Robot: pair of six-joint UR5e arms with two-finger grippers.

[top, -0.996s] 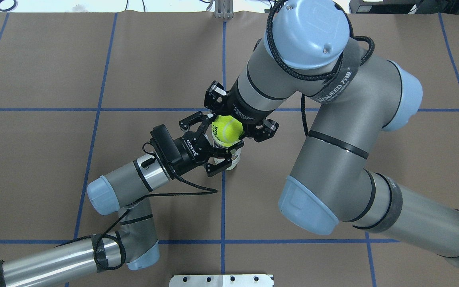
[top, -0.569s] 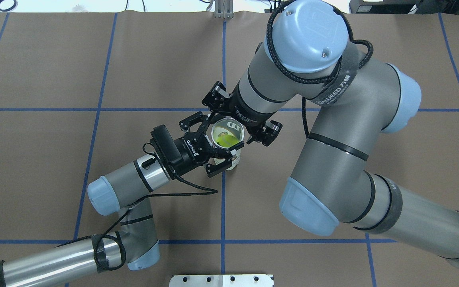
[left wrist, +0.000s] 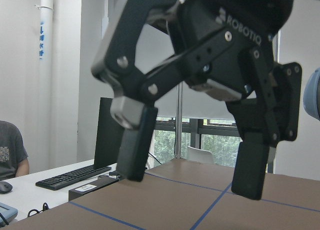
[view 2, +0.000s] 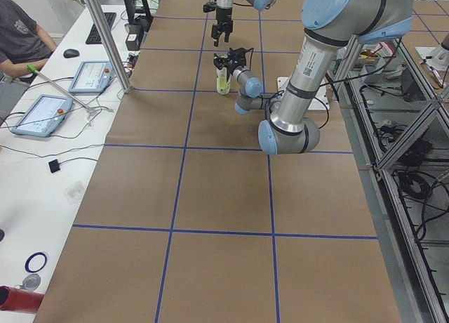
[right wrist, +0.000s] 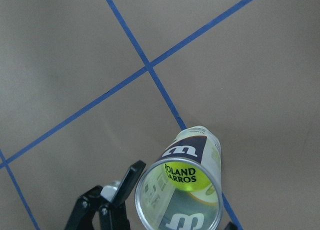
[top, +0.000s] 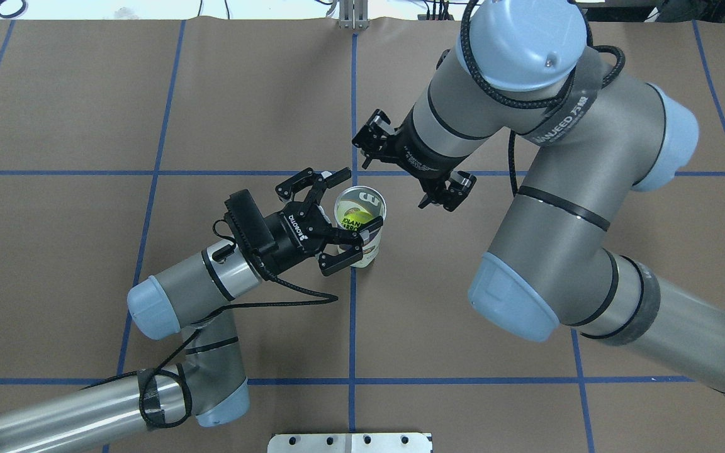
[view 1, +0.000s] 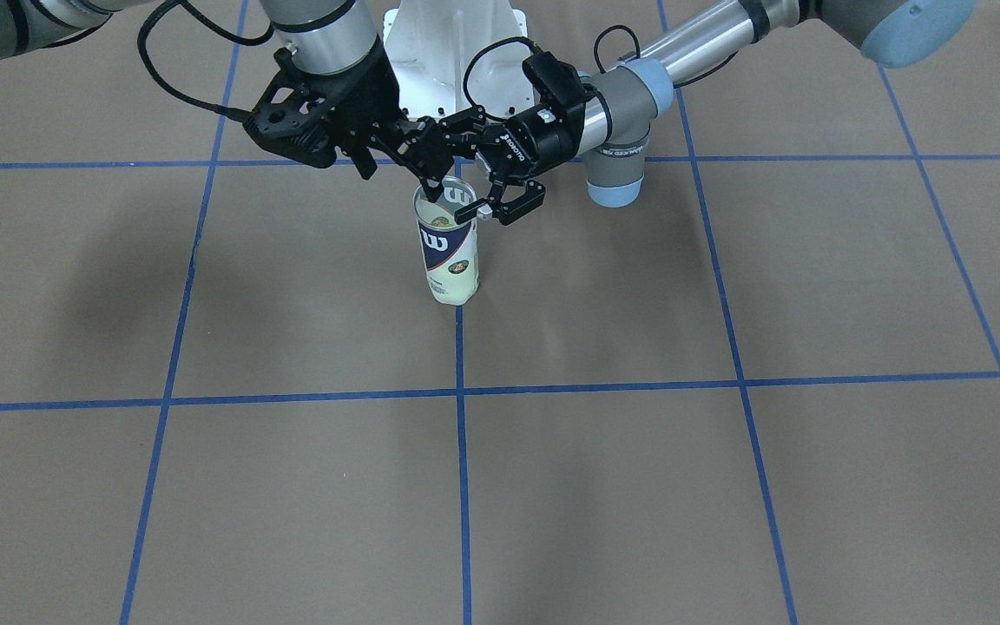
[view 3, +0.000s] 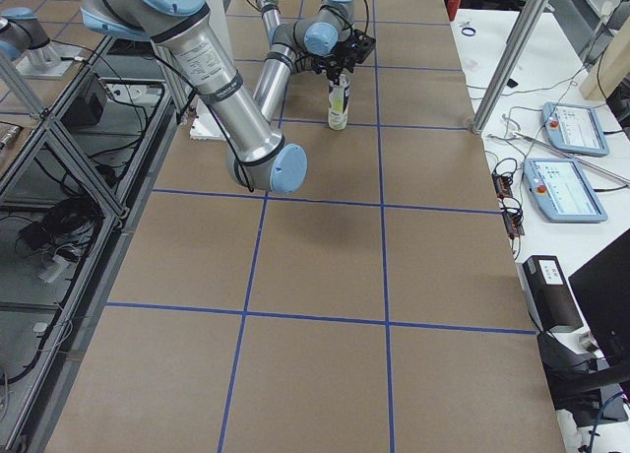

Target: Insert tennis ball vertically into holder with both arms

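Now: tennis ball (top: 356,218) down in holder (top: 375,198)

Shows holder upright on table (top: 54,251), on a blue tape line (top: 148,214), ball at its bottom. Shows left gripper (top: 340,220) spread wide either side of holder's top; cannot tell contact. Shows right gripper (top: 394,184) agape, empty, raised just beside the rim, apart from it.

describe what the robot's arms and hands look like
Both arms: grey joints, light-blue caps, silver tube links. The left arm carries a thin black cable taped on; the black two-finger left hand reads ROBOTIQ in white. The right arm wears a braided black cable and a black lettered strap; the right hand is black too.
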